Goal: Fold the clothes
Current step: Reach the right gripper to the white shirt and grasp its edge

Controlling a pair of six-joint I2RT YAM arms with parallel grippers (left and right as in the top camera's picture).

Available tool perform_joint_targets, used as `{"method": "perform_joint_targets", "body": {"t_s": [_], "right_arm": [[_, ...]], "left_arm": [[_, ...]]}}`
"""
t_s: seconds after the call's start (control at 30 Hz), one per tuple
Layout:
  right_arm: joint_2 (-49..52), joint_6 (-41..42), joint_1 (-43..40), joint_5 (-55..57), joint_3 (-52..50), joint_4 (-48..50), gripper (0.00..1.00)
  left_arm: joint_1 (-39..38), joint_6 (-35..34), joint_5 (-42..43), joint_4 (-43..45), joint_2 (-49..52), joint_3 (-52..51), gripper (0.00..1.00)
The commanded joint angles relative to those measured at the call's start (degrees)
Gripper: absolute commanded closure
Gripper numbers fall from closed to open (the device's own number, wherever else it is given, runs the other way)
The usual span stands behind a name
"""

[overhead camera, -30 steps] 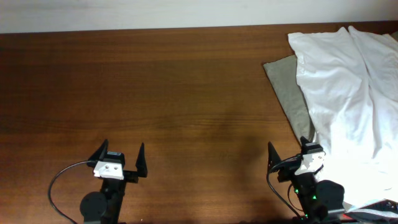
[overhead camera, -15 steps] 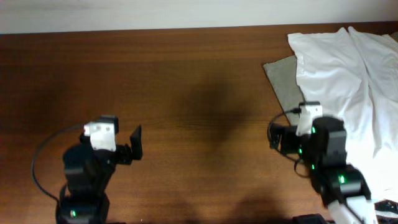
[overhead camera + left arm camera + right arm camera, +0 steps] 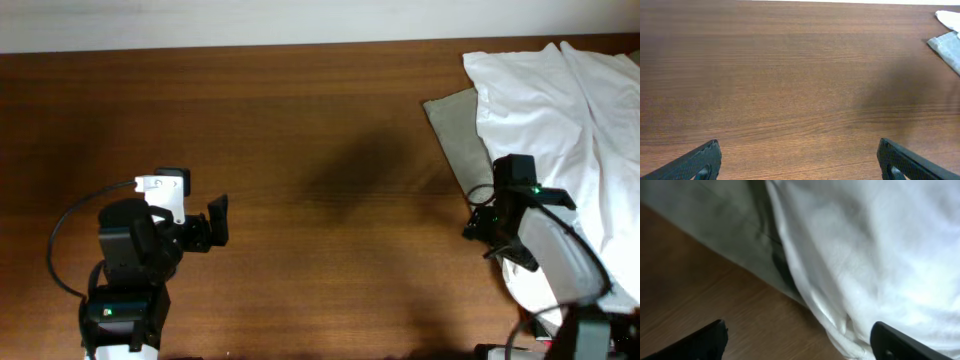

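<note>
The white clothes [image 3: 560, 120] lie crumpled at the table's far right, over a khaki-grey garment [image 3: 462, 140]. My right gripper [image 3: 490, 225] is open and hangs over the left edge of the white cloth, which fills the right wrist view [image 3: 870, 245] beside the grey garment [image 3: 725, 225]. Its jaws [image 3: 797, 340] are wide apart with the cloth's hem between them, not gripped. My left gripper [image 3: 215, 222] is open and empty over bare wood at the left; its fingers [image 3: 797, 160] frame plain table. No tag shows.
The brown wooden table [image 3: 300, 130] runs to a pale wall at the back. The left wrist view shows a corner of the grey garment [image 3: 947, 47] and a bit of white cloth [image 3: 950, 19] far right.
The left gripper has risen a little and the right gripper has come down. The right gripper has swung right onto the edge of the white cloth. The cloth has not moved.
</note>
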Motion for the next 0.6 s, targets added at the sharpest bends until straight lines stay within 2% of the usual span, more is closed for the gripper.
{"method": "perform_joint_targets", "body": {"t_s": [0.0,0.07,0.1,0.17,0.2,0.33,0.43,0.47,0.53,0.57], "right_arm": [[5.4,1.4,-2.6,1.7,-0.1,-0.1,0.08],[7.5,1.4,-5.4,1.8,-0.6,0.0,0.1],[8.0,1.2,-6.5,1.8,-1.0,0.0,0.14],[8.2,0.9,-7.6,1.8,-2.9,-0.1,0.32],[8.2,0.7,-7.6,1.8,-2.9,-0.5,0.36],[8.1,0.7,-7.6,1.8,-2.8,-2.5,0.39],[8.1,-0.7,-7.6,1.8,-2.8,-3.0,0.7],[8.1,-0.8,-7.6,1.8,-2.8,-3.3,0.72],[6.9,-1.0,-7.6,1.7,-2.5,-4.4,0.91],[5.5,-1.9,-7.6,0.8,-1.6,-5.8,0.96]], "left_arm": [[-0.1,-1.0,2.1,-0.2,-0.1,1.4,0.01],[-0.1,-1.0,2.1,-0.2,-0.1,1.4,0.01],[-0.1,-1.0,2.1,-0.2,-0.1,1.4,0.01],[-0.1,-1.0,2.1,-0.2,-0.1,1.4,0.01],[-0.1,-1.0,2.1,-0.2,-0.1,1.4,0.01],[-0.1,-1.0,2.1,-0.2,-0.1,1.4,0.01],[-0.1,-1.0,2.1,-0.2,-0.1,1.4,0.01],[-0.1,-1.0,2.1,-0.2,-0.1,1.4,0.01],[-0.1,-1.0,2.1,-0.2,-0.1,1.4,0.01],[-0.1,-1.0,2.1,-0.2,-0.1,1.4,0.01]]}}
